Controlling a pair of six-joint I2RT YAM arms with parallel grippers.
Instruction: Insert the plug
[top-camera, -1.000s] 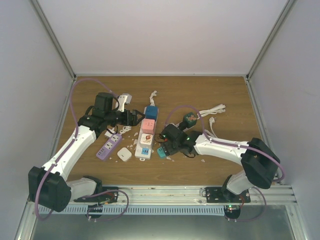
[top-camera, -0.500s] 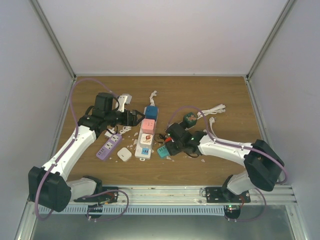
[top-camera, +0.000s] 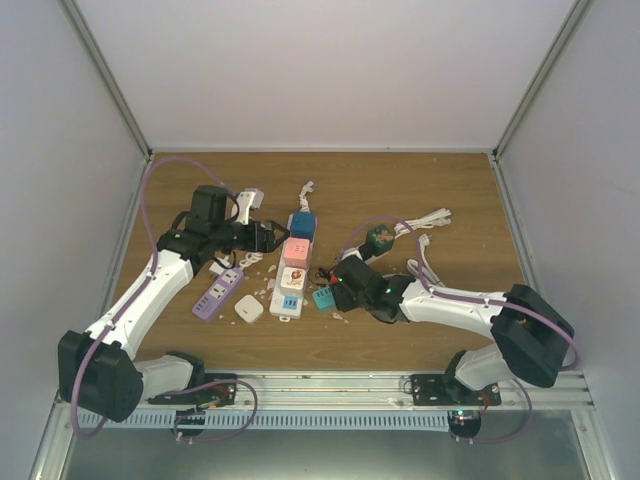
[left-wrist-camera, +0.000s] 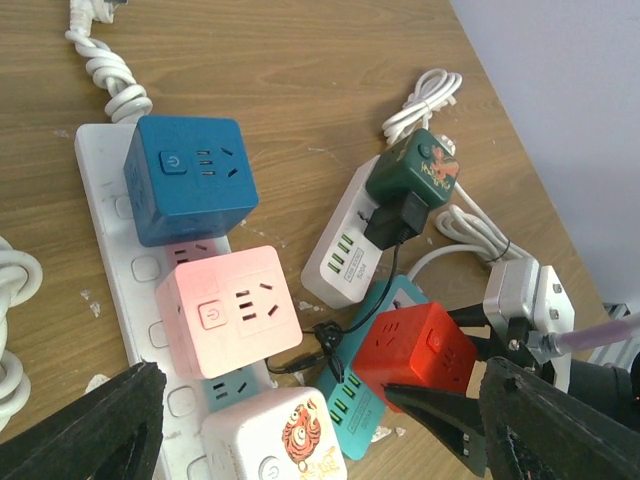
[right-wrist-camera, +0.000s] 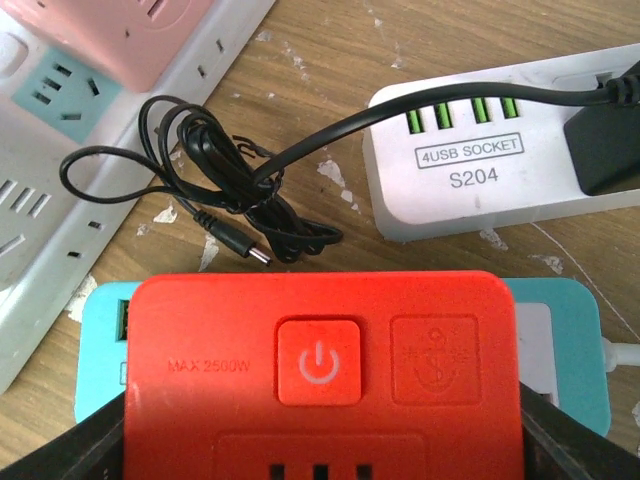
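Note:
The plug is a red cube (right-wrist-camera: 320, 350) with a power button on its top. My right gripper (right-wrist-camera: 320, 455) is shut on it, a finger on each side. In the left wrist view the red cube (left-wrist-camera: 420, 350) sits tilted over a teal USB strip (left-wrist-camera: 370, 420), right of the white power strip (left-wrist-camera: 100, 200). That strip carries a blue cube (left-wrist-camera: 185, 180), a pink cube (left-wrist-camera: 230, 310) and a white tiger-print cube (left-wrist-camera: 285, 440). My left gripper (left-wrist-camera: 320, 440) hangs open above the strip, holding nothing. From above, the right gripper (top-camera: 340, 278) hides the plug.
A white S204 USB strip (right-wrist-camera: 480, 170) with a dark green cube (left-wrist-camera: 415, 170) plugged in lies behind the plug. A tangled black cable (right-wrist-camera: 230, 180) lies between the strips. A purple strip (top-camera: 220, 293) and a small white cube (top-camera: 248, 310) lie left. White cords (top-camera: 425, 220) coil at the right.
My right gripper's jaws have closed on the red cube, and the gripper has turned slightly. The left arm has not moved.

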